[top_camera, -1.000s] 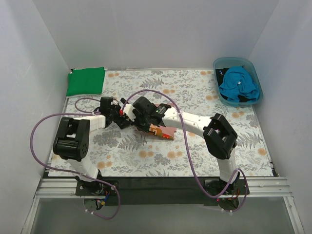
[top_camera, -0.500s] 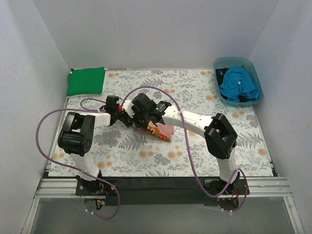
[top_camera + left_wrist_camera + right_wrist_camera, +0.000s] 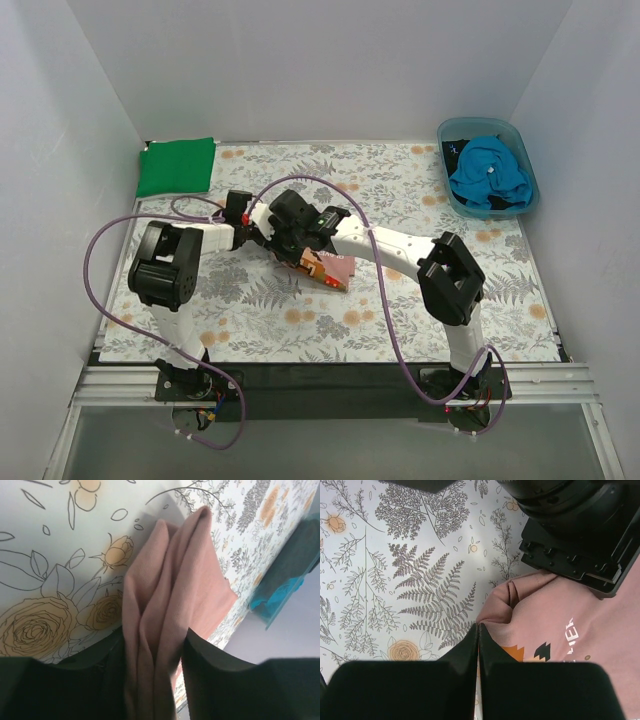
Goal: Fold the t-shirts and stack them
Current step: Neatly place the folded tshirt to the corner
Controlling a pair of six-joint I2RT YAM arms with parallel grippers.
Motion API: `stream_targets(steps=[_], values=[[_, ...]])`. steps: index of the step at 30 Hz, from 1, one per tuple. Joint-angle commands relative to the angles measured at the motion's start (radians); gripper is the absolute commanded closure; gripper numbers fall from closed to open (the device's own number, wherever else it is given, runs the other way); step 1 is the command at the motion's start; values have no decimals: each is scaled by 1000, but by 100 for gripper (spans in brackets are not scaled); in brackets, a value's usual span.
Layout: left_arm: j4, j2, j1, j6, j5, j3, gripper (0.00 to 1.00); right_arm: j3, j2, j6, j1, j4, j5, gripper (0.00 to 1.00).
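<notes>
The dusty pink t-shirt (image 3: 336, 270), with a small printed graphic, is bunched at the middle of the floral table. My left gripper (image 3: 263, 236) is shut on a gathered fold of the pink t-shirt (image 3: 165, 605). My right gripper (image 3: 306, 262) is shut on its edge beside the graphic (image 3: 545, 652), and the pink cloth (image 3: 570, 625) spreads to the right of the fingertips. The two grippers are close together. A folded bright green t-shirt (image 3: 177, 165) lies at the back left corner. A bright blue t-shirt (image 3: 488, 172) lies crumpled in the tub.
The teal plastic tub (image 3: 525, 190) stands at the back right corner and also shows in the left wrist view (image 3: 282, 592). White walls enclose the table on three sides. Purple cables loop off both arms.
My left arm has swung rightward and its gripper has closed in on the right gripper. The pink t-shirt has bunched up tighter and shifted slightly left.
</notes>
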Motion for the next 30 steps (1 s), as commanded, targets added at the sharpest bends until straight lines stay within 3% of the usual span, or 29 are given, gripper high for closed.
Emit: stream_targets(steps=[1,6,8,9,10,11,14,17,24,30], values=[[-124,57,-28,23,-136,-1,62,62,9,19,-1,32,-20,99],[-191,61,-63,55,-187,58,79,93,29,22,-2,35,-7,99],[-205,60,-65,79,-228,67,98,101,28,22,-4,32,-7,99],[-227,55,-65,119,-246,85,100,99,26,26,-7,30,-6,96],[-237,51,-65,145,-265,91,100,96,11,29,-8,30,-1,85],[-247,45,-65,169,-306,101,100,81,3,34,-14,30,0,62],[-288,14,-65,291,-387,127,100,44,-39,63,-57,33,-7,30],[-290,-18,-62,436,-479,151,100,13,-89,80,-123,36,-27,4],[-264,17,26,798,-546,324,100,-96,-211,71,-270,47,-53,2],[-258,106,134,1059,-457,533,100,-180,-263,62,-330,52,-50,2]])
